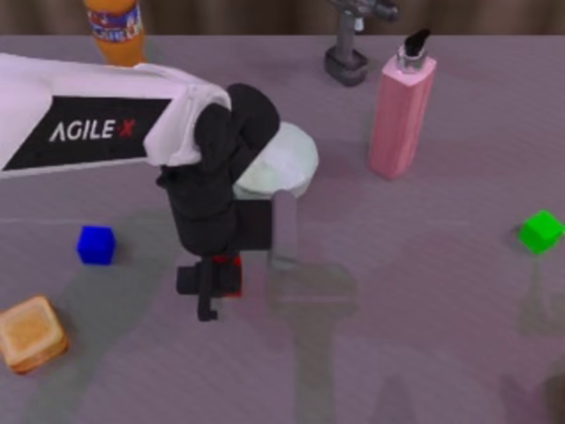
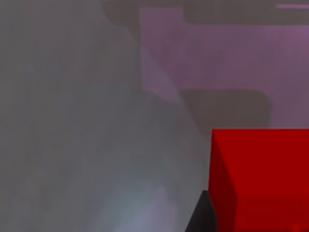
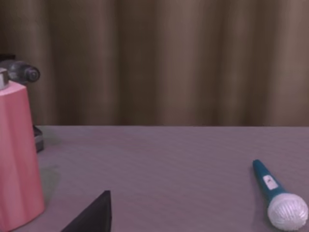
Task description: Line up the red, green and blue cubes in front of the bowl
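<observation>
White bowl (image 1: 287, 159) sits partly under left arm (image 1: 132, 124).

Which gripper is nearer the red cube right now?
Left. The left gripper is right at the red cube, in front of the bowl. The right gripper is outside the top view, so farther off.

White left arm (image 1: 97, 115) shell, black panel lettered AGILE X, black wrist – black fingers (image 1: 208, 305)
</observation>
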